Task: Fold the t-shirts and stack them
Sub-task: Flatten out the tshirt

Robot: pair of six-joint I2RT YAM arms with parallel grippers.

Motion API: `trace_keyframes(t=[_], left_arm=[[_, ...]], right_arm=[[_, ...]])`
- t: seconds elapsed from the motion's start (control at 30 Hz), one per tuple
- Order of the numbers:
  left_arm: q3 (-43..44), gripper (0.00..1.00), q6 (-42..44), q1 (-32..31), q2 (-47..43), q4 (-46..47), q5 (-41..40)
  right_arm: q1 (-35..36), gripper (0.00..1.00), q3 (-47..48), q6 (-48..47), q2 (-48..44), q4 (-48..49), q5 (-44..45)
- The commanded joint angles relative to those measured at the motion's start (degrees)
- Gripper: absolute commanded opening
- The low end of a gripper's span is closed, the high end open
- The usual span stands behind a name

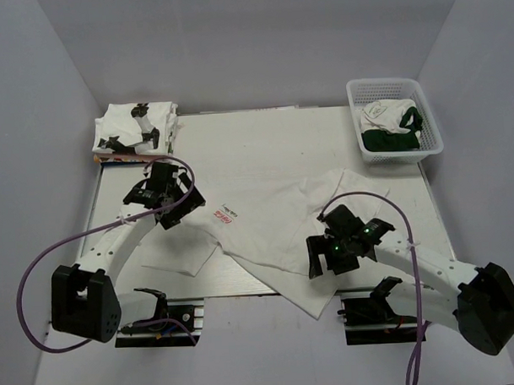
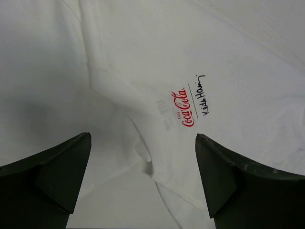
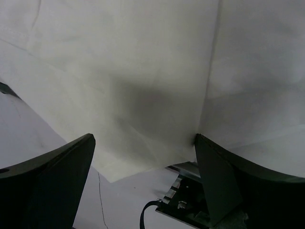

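Observation:
A white t-shirt with a small red logo lies spread, rumpled, across the middle of the table, its lower hem hanging over the near edge. In the left wrist view the red logo and a fold of the shirt lie under my left gripper, which is open and empty above the shirt's left side. My right gripper is open above the shirt's lower right part; in its wrist view the hem corner lies between the fingers. Folded white shirts with black prints are stacked at the back left.
A white mesh basket at the back right holds white and dark green garments. The arm mounts and purple cables sit at the near edge. Grey walls enclose the table.

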Motion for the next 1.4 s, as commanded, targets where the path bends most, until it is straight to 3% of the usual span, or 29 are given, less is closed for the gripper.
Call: trace_keyframes(t=[0.0, 0.03, 0.1, 0.13, 0.17, 0.2, 0.43, 0.6, 0.77, 0.8, 0.87, 0.9, 0.93, 0.97, 1.0, 1.03, 1.07, 1.1, 1.13, 1.17, 1.27, 1.37], left_arm=[[1.64, 1.00, 0.37, 0.33, -2.29, -1.93, -2.53], [1.64, 1.00, 0.37, 0.33, -2.29, -1.93, -2.54], [1.64, 1.00, 0.37, 0.33, -2.82, -1.93, -1.83], [1.64, 1.00, 0.37, 0.33, -3.43, -1.93, -1.83], [1.12, 1.00, 0.37, 0.33, -4.04, -1.93, -1.83], [1.11, 1.00, 0.89, 0.33, -4.05, -1.93, -1.83], [2.16, 1.00, 0.90, 0.33, -7.30, -3.16, -2.45], [4.27, 1.00, 0.90, 0.33, -8.45, -3.78, -3.85], [10.51, 1.00, 2.03, 0.33, -7.14, -9.39, -9.12], [12.17, 1.00, 2.04, 0.33, -6.26, -10.36, -9.82], [13.32, 1.00, 2.91, 0.86, -5.47, -11.86, -11.32], [14.20, 1.00, 2.92, 0.86, -5.46, -12.91, -11.85], [14.21, 1.00, 3.44, 0.86, -4.85, -13.61, -12.46], [14.90, 1.00, 3.44, 0.86, -4.84, -13.62, -12.47], [14.91, 1.00, 4.14, 0.86, -4.32, -13.62, -12.47], [15.52, 1.00, 4.15, 0.86, -4.31, -13.62, -12.47], [15.53, 1.00, 4.15, 0.86, -4.31, -13.62, -12.47], [15.53, 1.00, 4.67, 0.86, -4.31, -13.62, -11.95], [15.53, 1.00, 4.67, 0.86, -4.31, -12.92, -10.90], [15.53, 1.00, 5.46, 0.86, -3.62, -12.31, -10.28], [15.53, 1.00, 5.47, 0.16, -2.21, -11.52, -8.79], [14.22, 1.00, 5.47, 0.15, -0.46, -6.18, -4.40]], right_arm=[[2.91, 0.91, -0.16, 4.34, 2.71, 2.26, 2.52], [2.92, 0.88, -0.24, 4.44, 4.80, 3.40, 3.49], [4.32, 0.61, 1.41, 4.70, 6.22, 4.46, 4.29], [4.76, 0.41, 1.95, 4.70, 6.49, 4.55, 4.90], [5.29, 0.00, 2.47, 4.70, 7.19, 4.55, 5.69], [5.82, 0.00, 4.65, 4.96, 7.28, 3.68, 6.31], [6.35, 0.00, 16.25, 1.90, 9.21, 4.19, 11.93], [5.65, 0.00, 29.35, -2.94, 22.01, 12.36, 13.60], [1.97, 0.00, 59.31, -9.16, 43.03, 14.57, 14.76], [1.34, 0.00, 69.26, -9.71, 53.50, 14.22, 13.01], [-1.11, 0.00, 94.45, -11.73, 61.73, 12.47, 8.02], [-1.56, 0.00, 100.85, -12.17, 65.69, 13.07, 7.29], [-2.17, 0.00, 106.92, -12.78, 77.13, 14.56, 5.89], [-2.70, 0.00, 113.16, -13.05, 79.51, 17.27, 5.44], [-3.05, 0.00, 111.48, -11.83, 80.92, 31.91, 5.61], [-3.40, 0.00, 109.38, -11.30, 79.89, 37.02, 4.91], [-3.41, 0.17, 97.87, -10.77, 77.45, 48.03, 5.86], [-3.67, 0.34, 94.36, -9.98, 76.12, 56.84, 6.83], [-3.67, 0.57, 90.15, -9.71, 75.06, 61.28, 12.67], [-3.76, 0.90, 89.50, -9.62, 73.05, 61.24, 13.51], [-3.85, 0.90, 89.06, -12.16, 69.62, 56.50, 15.44], [-3.84, 0.90, 82.47, -14.37, 63.04, 51.41, 17.73]])
